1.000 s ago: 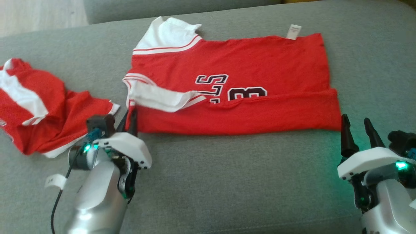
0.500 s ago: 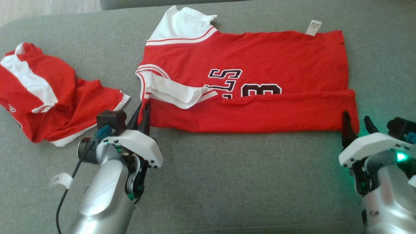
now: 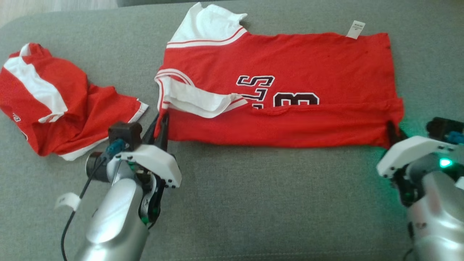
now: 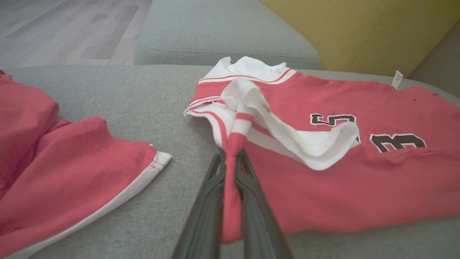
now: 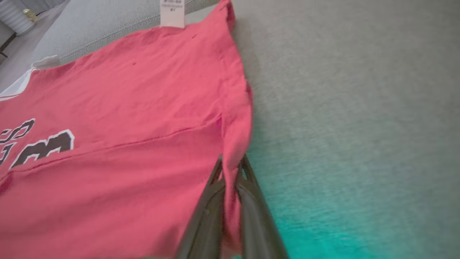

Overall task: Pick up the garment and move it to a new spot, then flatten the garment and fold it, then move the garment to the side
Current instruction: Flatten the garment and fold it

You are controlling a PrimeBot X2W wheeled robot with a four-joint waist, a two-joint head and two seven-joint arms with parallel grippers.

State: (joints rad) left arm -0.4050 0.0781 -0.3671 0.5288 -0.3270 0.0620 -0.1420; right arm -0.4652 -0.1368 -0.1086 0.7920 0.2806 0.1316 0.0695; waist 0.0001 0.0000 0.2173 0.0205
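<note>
grips the half-folded jersey [image 3: 290, 69] by its near fold: shoulder end pinched in the closed left claw [image 4: 230, 158], hem end in the closed right claw [image 5: 231, 166], rest spread ahead. risks slipping off thin bites, or skewing the fold and white sleeve [image 3: 195, 99], if lifted unevenly.

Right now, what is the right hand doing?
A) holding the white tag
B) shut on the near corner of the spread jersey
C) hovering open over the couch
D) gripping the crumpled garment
B: the right wrist view shows the right hand shut, with the red corner of the spread jersey pinched in it.
</note>
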